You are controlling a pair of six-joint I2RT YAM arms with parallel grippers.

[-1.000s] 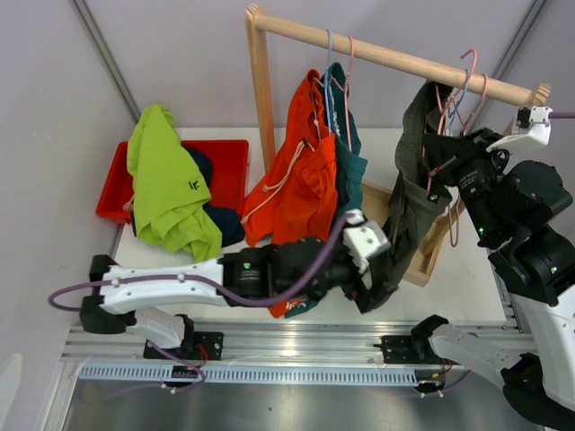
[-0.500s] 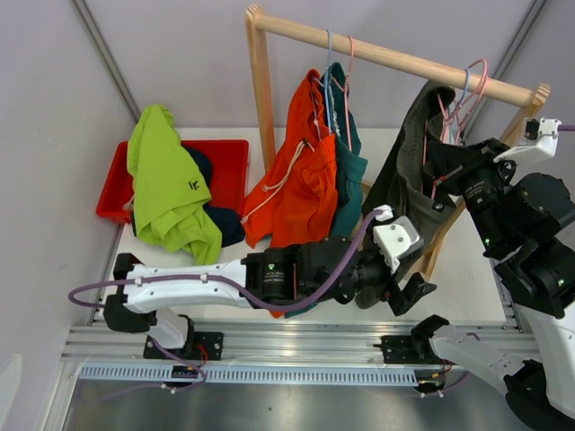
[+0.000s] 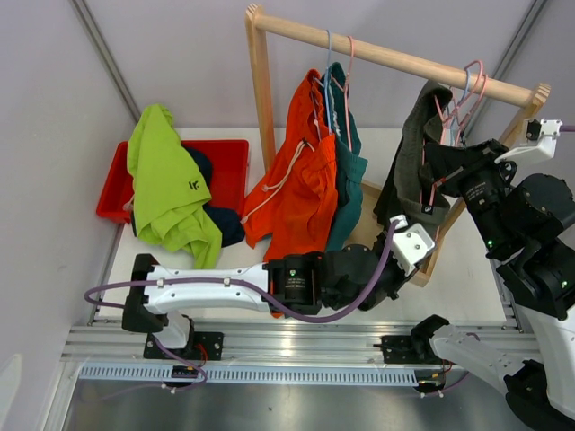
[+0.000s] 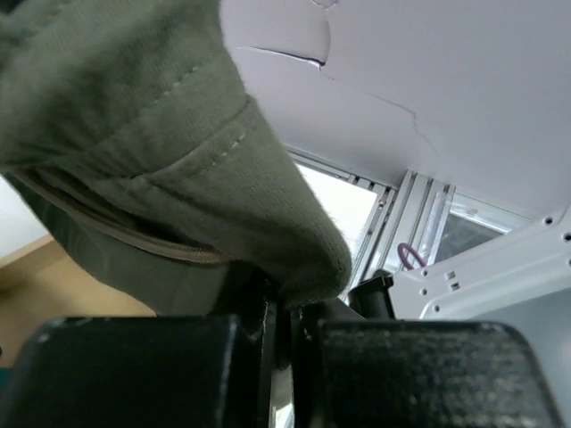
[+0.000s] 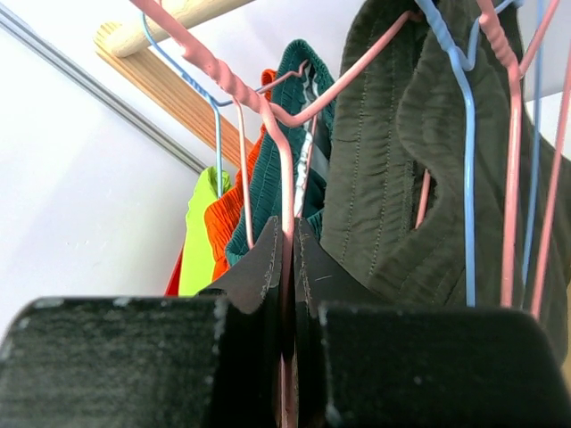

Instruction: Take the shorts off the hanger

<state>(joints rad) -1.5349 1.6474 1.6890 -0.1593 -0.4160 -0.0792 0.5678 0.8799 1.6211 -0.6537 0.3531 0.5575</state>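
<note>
The dark grey shorts [image 3: 411, 171] hang from a pink hanger [image 3: 467, 83] at the right end of the wooden rod [image 3: 395, 58]. My right gripper [image 3: 442, 166] is shut on the pink hanger's wire [image 5: 214, 67], beside the grey waistband [image 5: 393, 134]. My left gripper [image 3: 400, 229] is shut on the grey shorts' lower hem [image 4: 134, 134], which runs into the narrow gap between its fingers [image 4: 287, 312]. The orange shorts [image 3: 301, 184] and the teal shorts [image 3: 349, 162] hang mid-rod. The lime green shorts [image 3: 171, 184] drape over the navy pair [image 3: 220, 220].
A red bin [image 3: 229, 162] at the left holds the lime and navy shorts. The rack's wooden upright [image 3: 261, 99] and base frame [image 3: 431, 242] stand between the arms. Blue and pink empty hangers [image 5: 468, 178] crowd the rod's right end. Grey walls close in behind.
My left gripper let go of the grey shorts, swung right while open, then rose and shut on the hem higher up. The hanger and right gripper shifted slightly right.
</note>
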